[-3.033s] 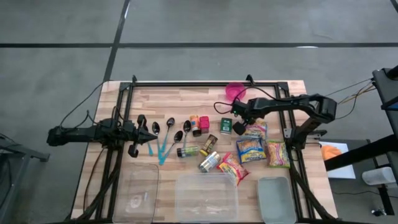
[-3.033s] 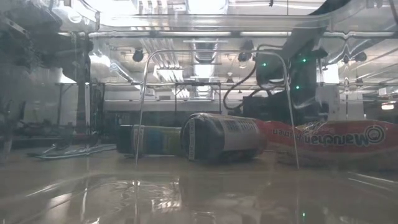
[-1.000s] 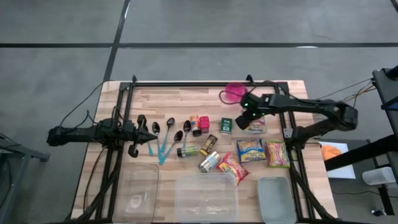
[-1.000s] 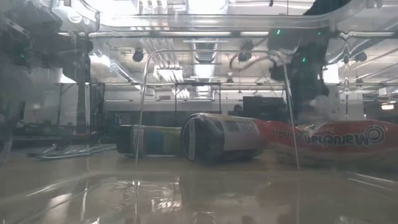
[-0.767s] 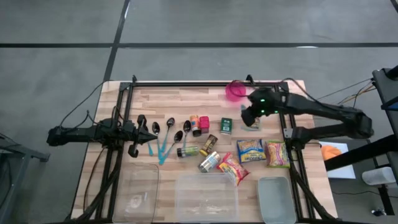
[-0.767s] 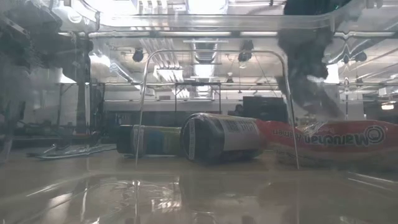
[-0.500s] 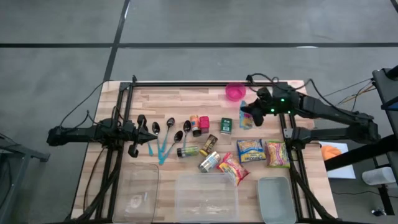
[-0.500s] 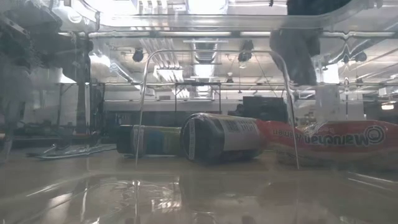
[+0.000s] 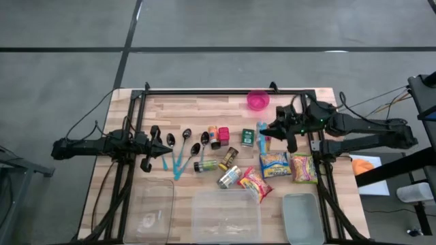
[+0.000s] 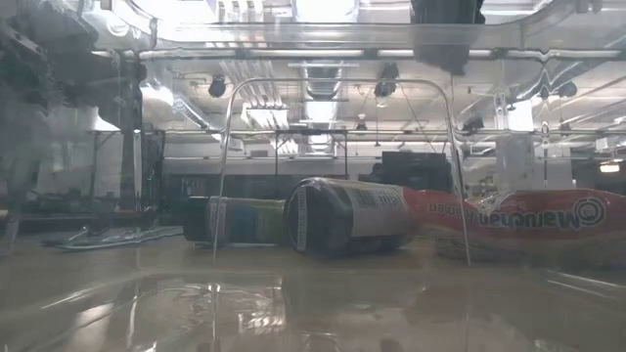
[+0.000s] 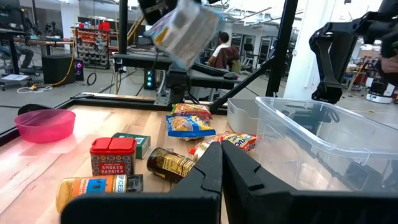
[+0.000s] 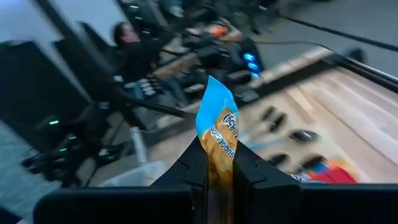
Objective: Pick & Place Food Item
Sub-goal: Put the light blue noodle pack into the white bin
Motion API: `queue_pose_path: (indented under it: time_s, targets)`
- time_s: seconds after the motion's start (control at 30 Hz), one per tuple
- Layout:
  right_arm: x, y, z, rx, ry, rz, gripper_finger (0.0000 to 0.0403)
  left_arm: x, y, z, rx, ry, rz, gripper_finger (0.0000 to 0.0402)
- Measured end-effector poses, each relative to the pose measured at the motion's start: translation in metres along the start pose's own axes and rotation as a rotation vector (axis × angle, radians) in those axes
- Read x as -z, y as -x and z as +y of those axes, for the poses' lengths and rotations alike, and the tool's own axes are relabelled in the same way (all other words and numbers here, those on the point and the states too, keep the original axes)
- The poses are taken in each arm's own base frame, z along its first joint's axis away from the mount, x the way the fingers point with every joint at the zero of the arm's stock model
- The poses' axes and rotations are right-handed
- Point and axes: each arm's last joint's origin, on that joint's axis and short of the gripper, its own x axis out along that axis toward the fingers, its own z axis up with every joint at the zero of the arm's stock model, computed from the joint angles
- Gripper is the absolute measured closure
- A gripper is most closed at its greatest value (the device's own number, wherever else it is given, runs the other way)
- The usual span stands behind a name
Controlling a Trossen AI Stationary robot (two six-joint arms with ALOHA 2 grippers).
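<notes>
A blue and white snack packet (image 12: 219, 127) is in the air over the table's right half, with my right gripper (image 12: 217, 171) shut on it. From above, the packet (image 9: 263, 135) shows as a thin blue strip just left of the right gripper (image 9: 274, 131). In the left wrist view the packet (image 11: 185, 28) sits high above the other food. My left gripper (image 9: 167, 148) rests shut at the table's left by the spoons, its fingers (image 11: 211, 171) closed together on nothing. My right gripper pinches one end of the packet (image 12: 216, 163) between its two fingers. The fingers lie about level and point toward the table's left. The rest of the packet sticks out past the fingertips, lifted well clear of the table.
A pink bowl (image 9: 257, 101) stands at the far edge. Spoons (image 9: 184, 146), spice jars (image 9: 218, 136) and a green box (image 9: 248, 137) lie mid-table, noodle packets (image 9: 274, 165) at the right. Clear tubs (image 9: 226, 216) and a lid (image 9: 302, 216) line the near edge.
My right gripper has risen with the packet. It has tipped from pointing down to about level. The packet has come up clear of the table and turned on edge as seen from above.
</notes>
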Motion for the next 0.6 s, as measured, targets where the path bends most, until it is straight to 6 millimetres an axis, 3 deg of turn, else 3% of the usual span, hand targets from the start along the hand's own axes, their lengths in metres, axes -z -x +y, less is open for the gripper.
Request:
queue_pose_path:
  time_s: [0.3, 0.6]
  targets:
    - [0.014, -0.03, 0.029, -0.193, 0.084, 0.004, 0.0385, 0.0, 0.0, 0.0, 0.0, 0.0, 0.0, 0.0401]
    - [0.043, -0.061, 0.046, -0.344, 0.16, 0.116, 0.0385, 0.0, 0.0, 0.0, 0.0, 0.0, 0.0, 0.0401]
